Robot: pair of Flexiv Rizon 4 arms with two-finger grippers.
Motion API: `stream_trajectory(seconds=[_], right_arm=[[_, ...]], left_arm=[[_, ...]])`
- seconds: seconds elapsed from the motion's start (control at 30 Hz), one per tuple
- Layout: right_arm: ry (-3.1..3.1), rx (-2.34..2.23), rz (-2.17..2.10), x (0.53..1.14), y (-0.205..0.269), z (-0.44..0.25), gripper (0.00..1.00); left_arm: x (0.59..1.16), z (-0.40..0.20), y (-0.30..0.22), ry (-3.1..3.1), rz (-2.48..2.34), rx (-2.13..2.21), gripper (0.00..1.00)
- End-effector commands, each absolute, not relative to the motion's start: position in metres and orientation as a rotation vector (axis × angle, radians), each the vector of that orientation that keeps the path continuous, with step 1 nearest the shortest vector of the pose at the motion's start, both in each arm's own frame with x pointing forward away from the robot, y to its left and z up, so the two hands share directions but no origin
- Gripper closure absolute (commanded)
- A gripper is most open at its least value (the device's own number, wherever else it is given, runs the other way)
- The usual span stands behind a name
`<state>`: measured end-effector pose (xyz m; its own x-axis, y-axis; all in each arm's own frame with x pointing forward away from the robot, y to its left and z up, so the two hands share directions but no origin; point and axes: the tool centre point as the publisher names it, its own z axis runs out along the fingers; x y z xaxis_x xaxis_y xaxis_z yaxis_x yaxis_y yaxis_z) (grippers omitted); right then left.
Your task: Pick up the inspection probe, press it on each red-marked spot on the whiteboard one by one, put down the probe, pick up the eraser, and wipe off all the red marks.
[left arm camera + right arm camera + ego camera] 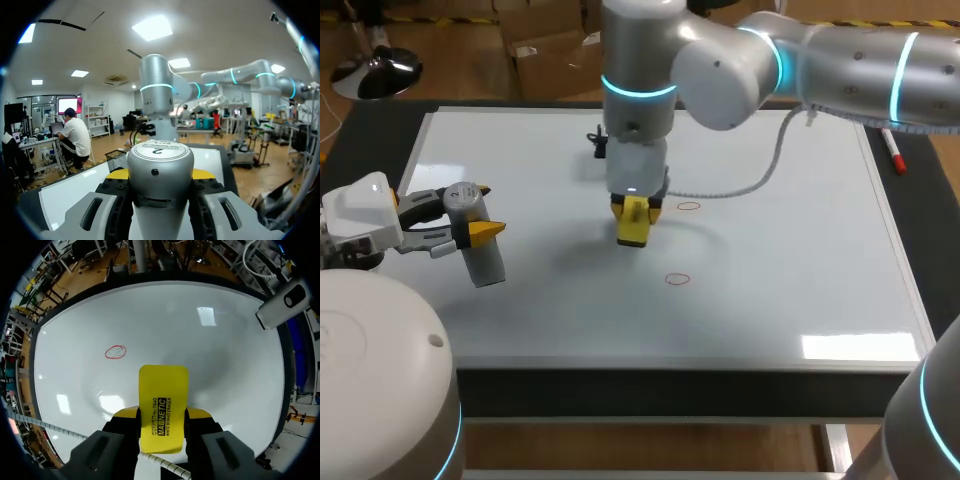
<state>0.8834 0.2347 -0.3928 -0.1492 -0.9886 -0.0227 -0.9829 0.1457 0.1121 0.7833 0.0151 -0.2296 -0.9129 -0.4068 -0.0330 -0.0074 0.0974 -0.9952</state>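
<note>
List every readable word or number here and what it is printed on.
"2": cap label of the silver cylindrical probe in the left gripper; smaller print below is blurred.
"MAGNETIC WHITE BOARD ERASER": yellow rectangular eraser in the right gripper; its smaller line is partly readable, roughly "No. 7840".

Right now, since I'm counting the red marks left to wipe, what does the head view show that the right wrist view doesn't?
Only the head view: two marks, a nearer red ring and a farther red ring; the left gripper shut on the probe; a marker pen beyond the board's edge. Only the right wrist view: both yellow fingertips against the eraser's sides. Both: the right gripper shut on the yellow eraser over the whiteboard, and one red ring.
</note>
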Motion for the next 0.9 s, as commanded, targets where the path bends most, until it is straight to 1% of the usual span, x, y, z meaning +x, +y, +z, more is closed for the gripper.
stream_trajectory(seconds=[0.03, 0.37, 0.9], right_arm=[[-2.293, 2.018, -0.126, 0.886, 0.260, -0.402, 1.00], [-2.247, 2.081, -0.139, 0.881, 0.276, -0.412, 1.00], [-2.258, 2.078, -0.161, 0.885, 0.263, -0.431, 1.00]], left_arm=[[0.783, -0.228, 0.015, 2.080, -1.883, -0.410, 1.00], [0.783, -0.228, 0.015, 2.080, -1.883, -0.410, 1.00], [0.783, -0.228, 0.015, 2.080, -1.883, -0.410, 1.00]])
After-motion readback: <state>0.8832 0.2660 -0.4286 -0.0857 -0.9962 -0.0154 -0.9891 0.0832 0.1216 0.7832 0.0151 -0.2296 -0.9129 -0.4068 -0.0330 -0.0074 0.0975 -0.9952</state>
